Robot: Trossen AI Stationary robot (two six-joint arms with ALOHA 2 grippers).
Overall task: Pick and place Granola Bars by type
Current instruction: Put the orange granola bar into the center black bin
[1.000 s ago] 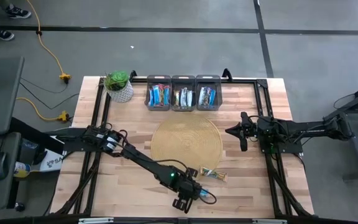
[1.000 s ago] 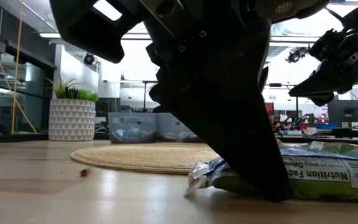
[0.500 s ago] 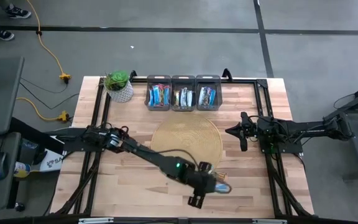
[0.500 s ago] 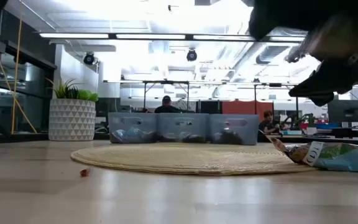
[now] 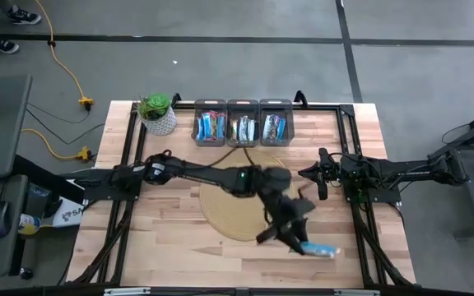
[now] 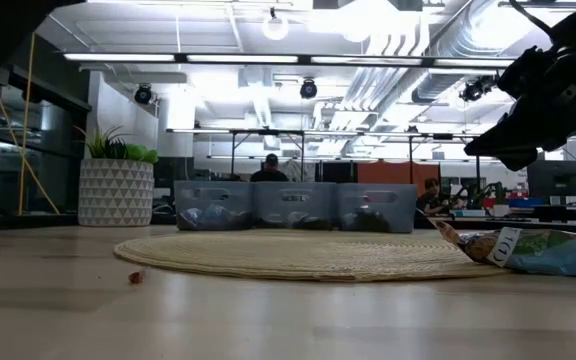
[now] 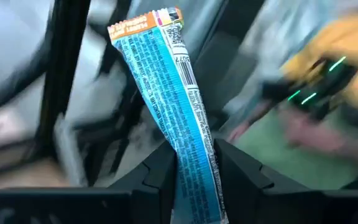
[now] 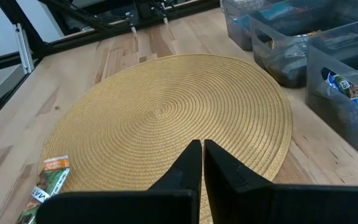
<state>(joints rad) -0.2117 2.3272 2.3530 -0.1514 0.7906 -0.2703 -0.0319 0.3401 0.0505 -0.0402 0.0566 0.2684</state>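
most bars already lie in the three bins [image 5: 243, 129] at the worktop's far edge, the left claw [image 7: 191, 163] pinches a blue bar [image 7: 169, 106] lifted over the mat's near-right edge, a greenish bar [image 8: 47, 182] remains beside the mat, and the right claw [image 8: 202, 155], pressed together, waits at right.

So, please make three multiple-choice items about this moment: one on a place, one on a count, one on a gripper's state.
1. Where do the dark grey rectangular bins stand?
A. at the table's far edge, beyond the round woven straw mat
B. on the mat
C. beside the right arm's base

2. How many bins stand there?
A. two
B. three
C. five

3. What is the left gripper doing?
A. hanging open
B. gripping the potted plant
C. gripping a blue-and-white foil-wrapped granola bar

Answers: 1 A, the high view shows their row past the mat. 2 B, three stand side by side. 3 C, the left wrist view shows the bar clamped between the fingers.
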